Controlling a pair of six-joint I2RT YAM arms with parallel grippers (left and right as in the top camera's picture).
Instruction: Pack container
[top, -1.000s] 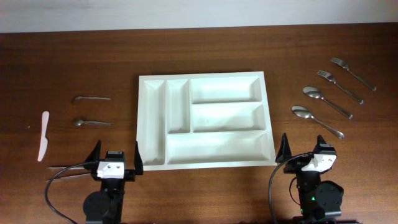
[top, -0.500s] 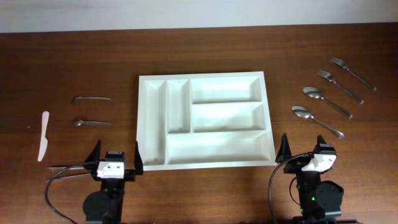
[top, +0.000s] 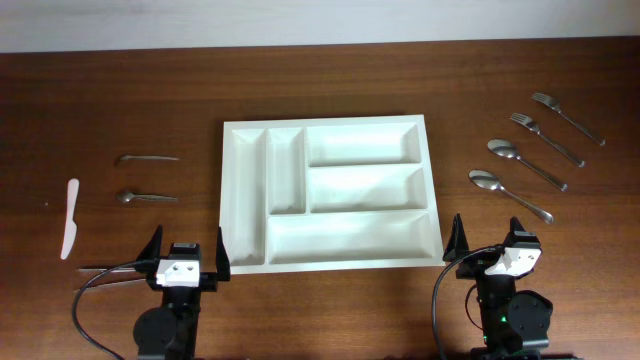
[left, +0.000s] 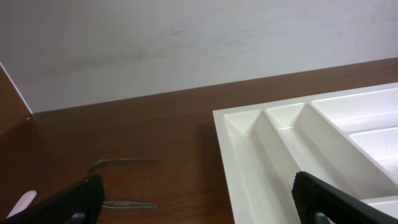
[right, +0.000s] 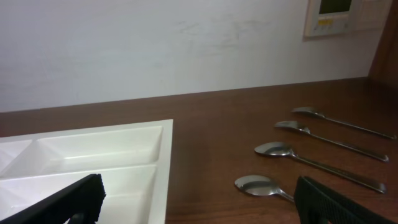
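The left gripper (top: 187, 250) sits at the lower left of the overhead frame with its jaws spread wide and nothing between them. In its wrist view the two dark fingertips (left: 84, 194) show only at the bottom corners. The right gripper (top: 488, 243) sits at the lower right, likewise released and empty.

Between the two grippers, and just above them in the frame, lies the container (top: 228, 200). It rests flat in the middle of the brown wooden table (top: 100, 100), and its lower corners come close to each gripper's inner finger. It has two narrow upright compartments on its left side, two wide ones stacked on the right and one long one along the bottom. All five are bare white.

Left of the container, two small metal spoons (top: 147, 158) lie one above the other, with their handles pointing right. Farther left, near the frame's edge, a white plastic knife (top: 70, 217) lies roughly upright.

Right of the container, four pieces of cutlery lie in a slanted row, well apart from it. The two spoons (top: 510, 194) are nearer the container and the two forks (top: 546, 138) are toward the upper right.

A pale wall (top: 300, 20) runs along the top. In the right wrist view a small wall panel (right: 336, 15) hangs at the upper right.
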